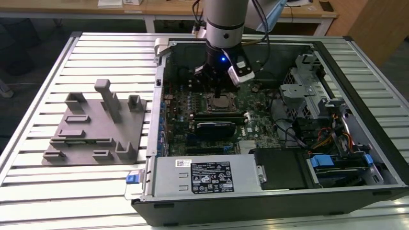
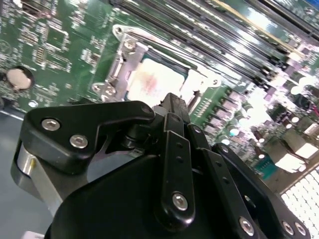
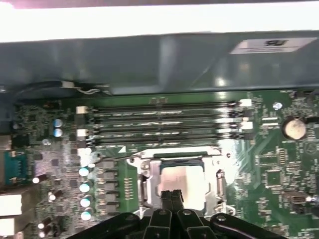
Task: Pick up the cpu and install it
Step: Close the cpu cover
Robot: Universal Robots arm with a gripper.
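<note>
Toward the exterior view's left, well apart from the socket (image 1: 211,100), sits a grey fixture block (image 1: 96,129). Above the socket, the gripper (image 3: 172,195) has its fingers pressed together, holding nothing. The cpu (image 3: 183,178) lies in the socket; the fingertips hide one edge, so contact is unclear.

A slatted metal table (image 1: 96,48) stands on dark floor (image 1: 38,28), with pale wooden desks (image 1: 169,8) behind it.
</note>
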